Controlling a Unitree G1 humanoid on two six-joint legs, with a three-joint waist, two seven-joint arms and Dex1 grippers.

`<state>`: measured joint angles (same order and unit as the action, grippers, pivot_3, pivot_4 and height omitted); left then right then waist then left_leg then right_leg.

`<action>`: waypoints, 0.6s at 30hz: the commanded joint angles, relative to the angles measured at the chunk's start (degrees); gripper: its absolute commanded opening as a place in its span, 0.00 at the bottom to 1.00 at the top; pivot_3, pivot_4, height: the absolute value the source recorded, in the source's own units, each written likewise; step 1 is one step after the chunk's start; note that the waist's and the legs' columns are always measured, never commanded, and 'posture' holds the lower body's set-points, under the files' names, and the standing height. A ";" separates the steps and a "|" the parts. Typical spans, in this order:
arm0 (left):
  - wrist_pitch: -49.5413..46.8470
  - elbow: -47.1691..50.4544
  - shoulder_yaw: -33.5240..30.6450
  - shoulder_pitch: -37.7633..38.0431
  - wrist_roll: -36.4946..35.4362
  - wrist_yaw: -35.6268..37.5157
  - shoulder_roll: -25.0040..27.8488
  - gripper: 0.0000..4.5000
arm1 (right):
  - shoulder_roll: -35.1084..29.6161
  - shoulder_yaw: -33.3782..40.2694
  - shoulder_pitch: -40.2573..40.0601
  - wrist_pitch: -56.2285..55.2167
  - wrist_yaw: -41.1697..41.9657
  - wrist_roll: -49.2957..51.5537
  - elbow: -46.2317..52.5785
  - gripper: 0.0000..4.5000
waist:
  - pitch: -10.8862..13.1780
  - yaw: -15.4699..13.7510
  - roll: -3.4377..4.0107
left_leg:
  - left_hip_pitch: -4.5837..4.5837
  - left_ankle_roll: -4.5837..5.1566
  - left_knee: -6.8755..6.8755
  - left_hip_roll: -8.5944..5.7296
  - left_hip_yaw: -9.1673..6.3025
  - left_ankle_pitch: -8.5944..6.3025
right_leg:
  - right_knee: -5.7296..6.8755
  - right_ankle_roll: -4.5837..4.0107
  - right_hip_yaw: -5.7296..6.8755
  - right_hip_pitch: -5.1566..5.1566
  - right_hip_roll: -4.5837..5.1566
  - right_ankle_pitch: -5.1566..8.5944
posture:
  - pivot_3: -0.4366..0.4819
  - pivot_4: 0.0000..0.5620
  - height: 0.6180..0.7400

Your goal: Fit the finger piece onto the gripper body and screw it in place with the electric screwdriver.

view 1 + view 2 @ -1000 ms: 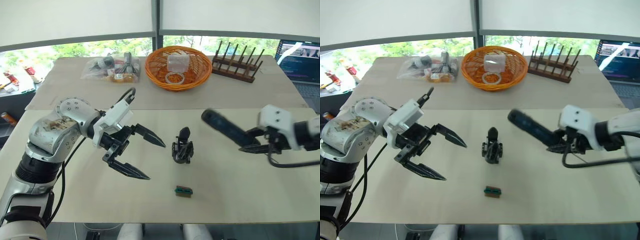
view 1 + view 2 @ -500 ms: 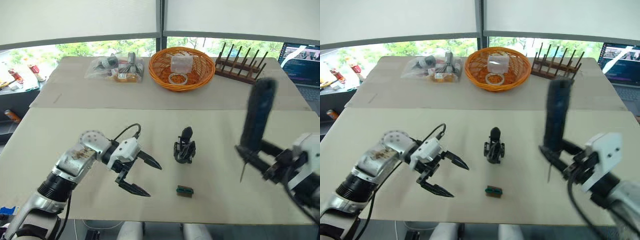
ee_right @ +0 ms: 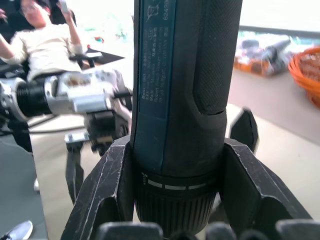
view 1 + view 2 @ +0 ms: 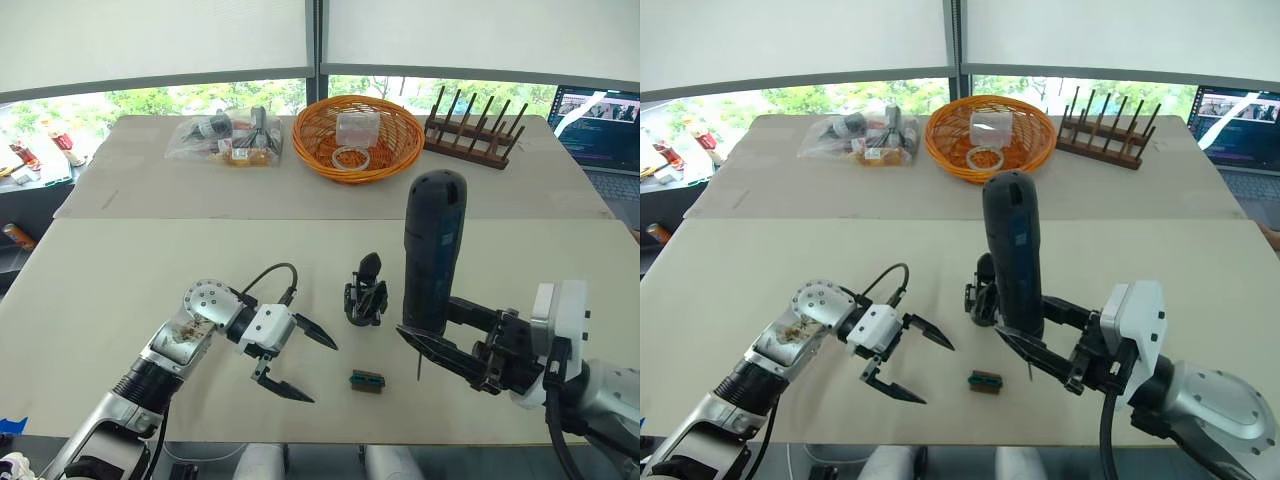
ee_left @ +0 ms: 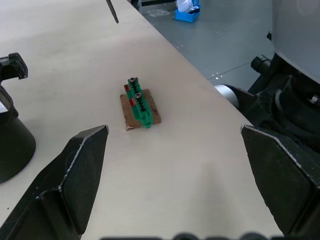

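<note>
Near the table's middle stands the gripper body (image 4: pixel 366 296), chunky black, one pointed finger up. Just right of it, the right gripper (image 4: pixel 462 350) clamps the electric screwdriver (image 4: pixel 432 255) upright, bit down. The left gripper (image 4: pixel 300 365) hangs wide open beside a green block (image 4: pixel 367 381). The finger piece looks already set on the body; I'd say next comes picking up a screw from the green block.

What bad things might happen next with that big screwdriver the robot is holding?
The right hand holds the electric screwdriver upright, its thin bit hanging close beside the gripper body. A small swing might knock that over. The open left hand is near the green block and may nudge it toward the table's near edge.
</note>
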<state>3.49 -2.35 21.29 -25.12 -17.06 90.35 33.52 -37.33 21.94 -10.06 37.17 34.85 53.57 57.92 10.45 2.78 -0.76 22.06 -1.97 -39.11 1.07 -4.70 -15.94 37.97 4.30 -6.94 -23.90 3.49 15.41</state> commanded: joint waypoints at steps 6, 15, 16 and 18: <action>1.60 -0.48 -1.04 0.45 0.49 -2.88 -1.44 1.00 | 2.70 -10.21 -1.18 -9.88 -0.17 -11.45 0.95 0.43 | -0.01 -0.19 -0.01 | 0.02 0.00 -0.01 -0.01 0.00 0.00 | -0.02 0.00 0.02 -0.01 0.01 0.00 | 0.48 0.27 1.00; 3.15 -1.67 -0.60 -0.28 1.63 -3.69 -2.26 1.00 | 4.10 -14.17 2.38 -8.16 -4.21 -10.43 0.29 0.43 | -0.01 0.10 -0.02 | -0.05 0.01 -0.01 -0.01 0.00 0.01 | 0.03 0.00 0.00 0.00 0.00 0.00 | 0.48 0.27 1.00; 3.28 -1.81 -0.46 -0.30 1.79 -3.84 -2.47 1.00 | 4.05 -14.39 3.06 -8.15 -4.55 -10.51 0.07 0.43 | -0.01 0.03 -0.02 | -0.04 0.01 -0.01 -0.01 0.00 0.01 | 0.04 0.00 0.00 0.00 0.00 0.00 | 0.48 0.27 1.00; 3.57 -1.94 -0.27 -0.31 2.03 -4.01 -2.83 1.00 | 3.98 -14.71 3.82 -8.27 -4.84 -10.91 -0.75 0.43 | -0.02 -0.15 -0.03 | -0.02 0.01 -0.01 -0.01 -0.02 0.01 | 0.02 0.00 0.02 0.00 0.00 0.00 | 0.48 0.27 1.00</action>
<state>6.05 -4.70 21.22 -24.85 -15.40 86.65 30.95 -33.49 7.11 -6.85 29.93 30.54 41.79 56.22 10.43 2.63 -0.79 22.05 -1.96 -39.12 1.07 -4.71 -15.93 37.98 4.29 -6.92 -23.90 3.49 15.41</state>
